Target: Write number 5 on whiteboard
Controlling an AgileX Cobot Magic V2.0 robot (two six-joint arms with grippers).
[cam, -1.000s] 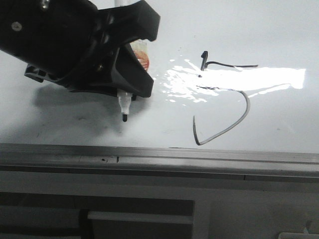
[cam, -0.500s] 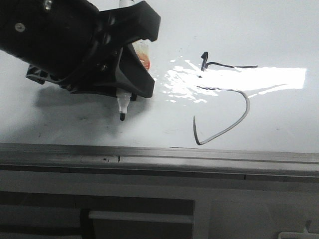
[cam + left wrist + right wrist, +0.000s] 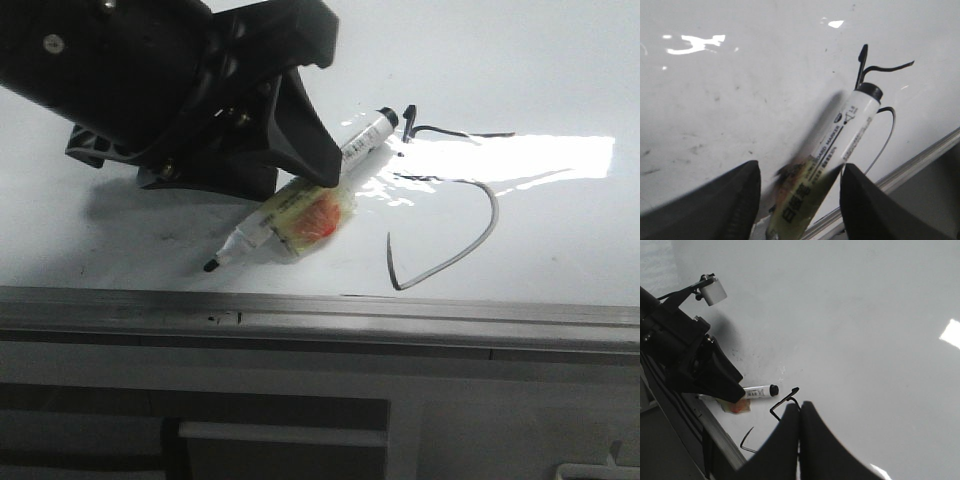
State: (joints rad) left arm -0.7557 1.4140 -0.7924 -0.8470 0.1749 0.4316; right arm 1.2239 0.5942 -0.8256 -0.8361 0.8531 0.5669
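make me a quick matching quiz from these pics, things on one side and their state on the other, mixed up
Things:
1. marker
2. left hand
3. right hand
4. number 5

States:
A. fingers pressed together
B. lying flat on the whiteboard
C. drawn in thin black line
D. fingers apart, gripping nothing

Pairs: 1-B, 2-D, 3-A, 4-C

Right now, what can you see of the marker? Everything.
The marker is a white plastic-looking barrel with black print, a black end cap near the 5's top bar, and a dark tip uncapped, pointing toward the whiteboard's frame edge. A yellowish wrap with an orange-red patch surrounds its middle. It lies tilted, nearly flat on the whiteboard, between the left gripper's spread fingers; contact with them isn't clear.
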